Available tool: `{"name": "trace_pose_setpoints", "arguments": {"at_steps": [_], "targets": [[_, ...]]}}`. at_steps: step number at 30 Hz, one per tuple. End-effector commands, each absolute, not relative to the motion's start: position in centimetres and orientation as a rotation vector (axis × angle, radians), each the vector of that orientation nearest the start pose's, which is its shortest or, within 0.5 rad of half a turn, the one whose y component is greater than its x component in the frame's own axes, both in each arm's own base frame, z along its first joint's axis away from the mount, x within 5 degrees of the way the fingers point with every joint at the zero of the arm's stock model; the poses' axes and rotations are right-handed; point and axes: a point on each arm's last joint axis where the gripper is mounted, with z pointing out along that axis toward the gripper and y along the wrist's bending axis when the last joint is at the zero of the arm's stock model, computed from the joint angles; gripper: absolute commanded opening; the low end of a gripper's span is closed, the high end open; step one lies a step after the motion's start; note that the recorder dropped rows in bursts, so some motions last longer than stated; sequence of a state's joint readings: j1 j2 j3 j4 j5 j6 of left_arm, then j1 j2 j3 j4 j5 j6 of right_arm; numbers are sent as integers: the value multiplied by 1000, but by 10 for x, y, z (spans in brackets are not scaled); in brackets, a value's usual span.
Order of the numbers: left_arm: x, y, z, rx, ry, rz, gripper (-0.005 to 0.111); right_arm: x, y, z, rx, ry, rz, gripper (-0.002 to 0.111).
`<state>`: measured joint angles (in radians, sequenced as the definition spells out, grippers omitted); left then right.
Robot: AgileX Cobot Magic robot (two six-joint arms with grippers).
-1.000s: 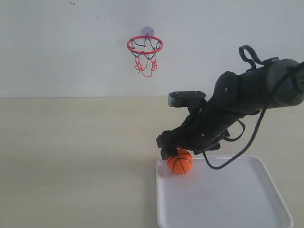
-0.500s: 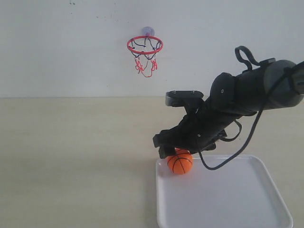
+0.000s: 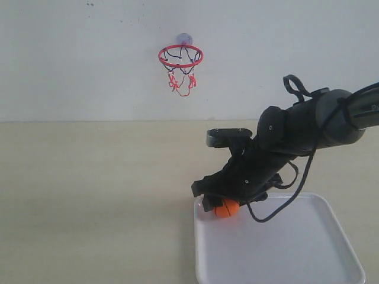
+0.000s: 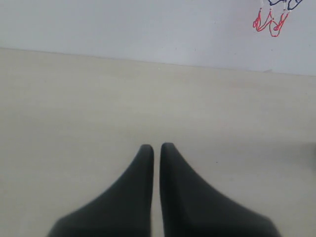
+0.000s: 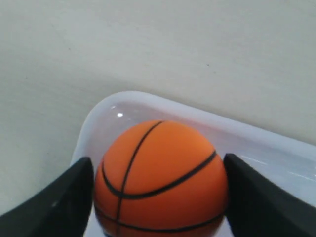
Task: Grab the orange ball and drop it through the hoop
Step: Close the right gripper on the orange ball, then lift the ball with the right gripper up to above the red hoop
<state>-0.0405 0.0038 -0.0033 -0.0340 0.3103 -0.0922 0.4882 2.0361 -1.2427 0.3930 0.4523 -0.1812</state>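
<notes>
The right gripper [image 3: 217, 204] is lowered over the far-left corner of the white tray [image 3: 284, 251], and its two fingers are set on either side of the orange ball [image 3: 227, 208]. In the right wrist view no gap is seen between either dark finger [image 5: 61, 205] and the ball [image 5: 160, 175]. Whether any squeeze has been applied cannot be told, though, and the ball is still resting on the tray floor. From the exterior view most of the ball is hidden under the gripper, with only a lower slice left showing.

The ball is judged to be light and a little yielding, with a smooth, round skin. A slip is the risk here, not breakage. A hold across the widest part is called for, with the fingers level on opposite flanks, and that is roughly where they appear to be placed. If it is gripped too high, the ball could be popped downward and out. If it is gripped too hard, it may be squashed and spring off on release.

The hoop [image 3: 180, 56] is fixed high on the wall, well apart from the tray and off to the left, so a lift and a carry across remain to be done. Because the ring looks barely wider than the ball, a centred release will be needed.

The left gripper [image 4: 156, 148] is held over bare table with its fingers drawn together to a thin slit, and nothing is gripped.
</notes>
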Motion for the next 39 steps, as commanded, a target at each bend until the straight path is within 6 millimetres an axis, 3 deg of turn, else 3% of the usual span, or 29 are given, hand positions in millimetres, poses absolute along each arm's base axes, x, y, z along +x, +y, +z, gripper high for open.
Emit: {"name": "trace_pose_setpoints", "arguments": {"at_steps": [1, 4, 9, 20, 23, 26, 28, 32, 39], "targets": [[54, -3, 185, -71, 1791, -131, 4, 351, 203, 133, -489, 2694, 414, 30], [54, -3, 185, -71, 1791, -131, 4, 350, 203, 132, -507, 2705, 413, 0], [54, -3, 185, -71, 1791, -131, 4, 347, 202, 149, -519, 2681, 424, 0], [54, -3, 185, -71, 1791, -131, 4, 343, 197, 253, -507, 2343, 470, 0], [54, -3, 185, -71, 1791, -131, 4, 359, 198, 283, -451, 2291, 525, 0], [54, -3, 185, -71, 1791, -131, 4, 379, 188, 294, -298, 2247, 604, 0], [54, -3, 185, -71, 1791, -131, 4, 390, 182, 295, -249, 2205, 619, 0], [54, -3, 185, -71, 1791, -131, 4, 408, 182, 291, -393, 2063, 453, 0], [54, -3, 185, -71, 1791, -131, 4, 459, 203, 295, -420, 1955, 443, 0]]}}
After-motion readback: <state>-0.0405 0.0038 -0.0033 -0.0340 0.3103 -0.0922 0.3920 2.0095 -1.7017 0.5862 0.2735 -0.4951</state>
